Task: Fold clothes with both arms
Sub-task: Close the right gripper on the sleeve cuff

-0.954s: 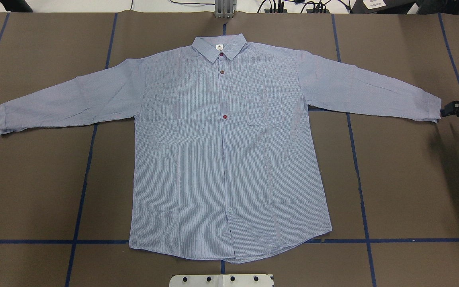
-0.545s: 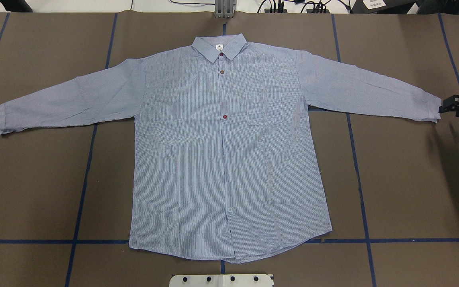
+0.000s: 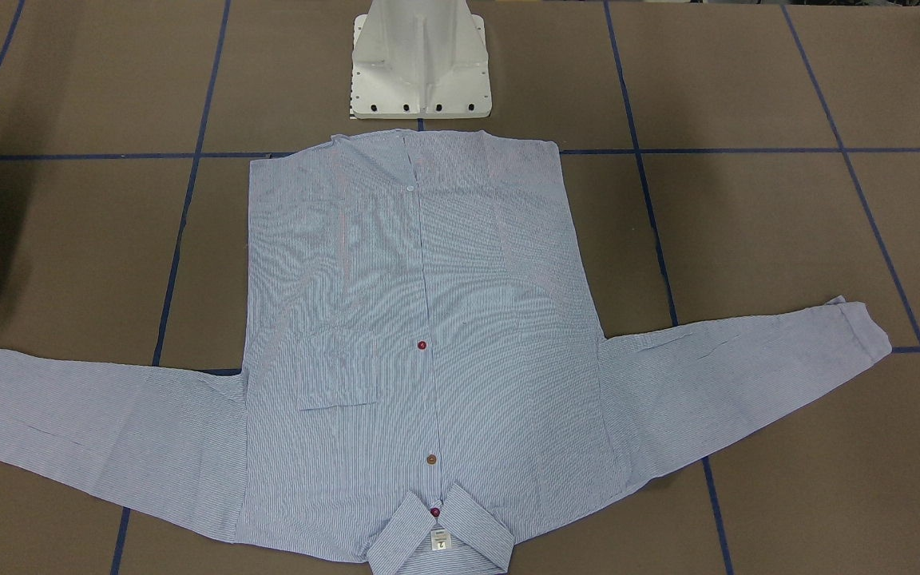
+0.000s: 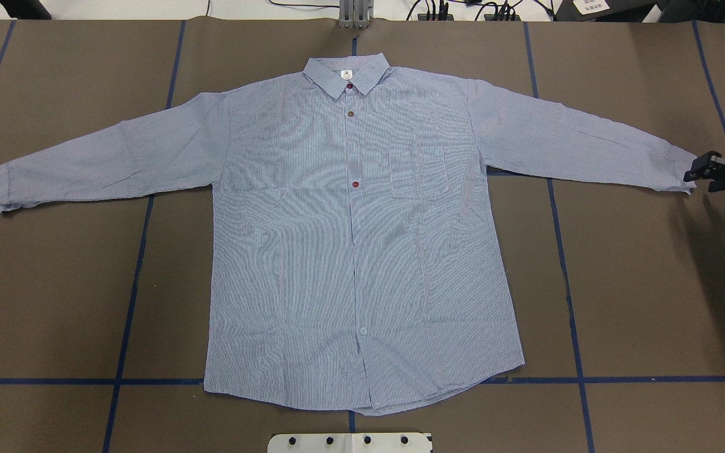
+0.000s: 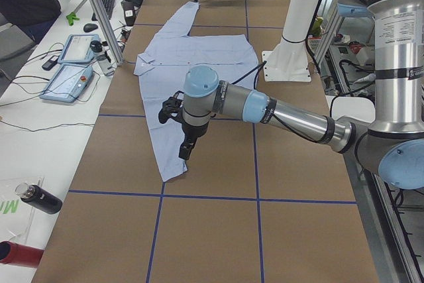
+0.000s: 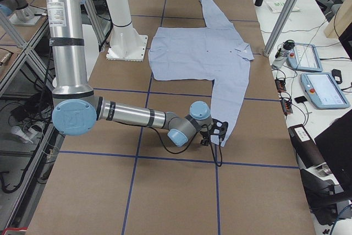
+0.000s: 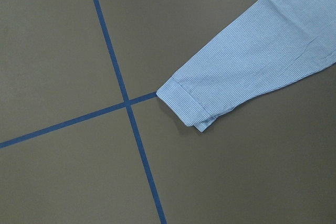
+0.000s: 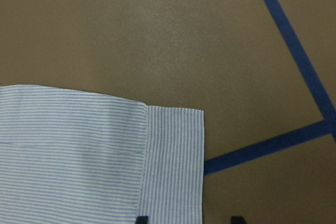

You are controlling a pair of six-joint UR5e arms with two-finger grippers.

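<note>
Overhead exterior view: the shirt (image 4: 362, 251) lies flat and front-up on the brown counter (image 4: 639, 283), buttoned, both long sleeves spread wide to the sides. It is light blue with fine white stripes. It has a turned-down collar with a small white neck label (image 4: 346, 75) inside it, a chest pocket (image 4: 416, 176), and a placket with dark red and brown buttons near the top and a pale one lower down. The cloth is mostly smooth, with a few shallow creases along the sleeves. The hem is the edge nearest the white pedestal (image 3: 420, 72), and the collar is the edge farthest from it.

The right pincer (image 4: 690, 175) sits low at the tip of one sleeve. In the right wrist-mounted view its two black fingertips (image 8: 140, 219) stand well apart. The end edge of the cuff (image 8: 173, 166) lies flat between them, and the rest of the sleeve runs off to one side. A blue tape line (image 8: 262, 148) runs out from under the cuff on the other side.

The left pincer (image 5: 186, 148) shows only in the exterior left view. It seems to hang above the other sleeve, with the opposite cuff (image 7: 189, 103) just beyond and below it. Whether its fingers are apart or together cannot be told. The left wrist-mounted view shows that cuff folded back on itself, beside a crossing of tape lines.
</note>
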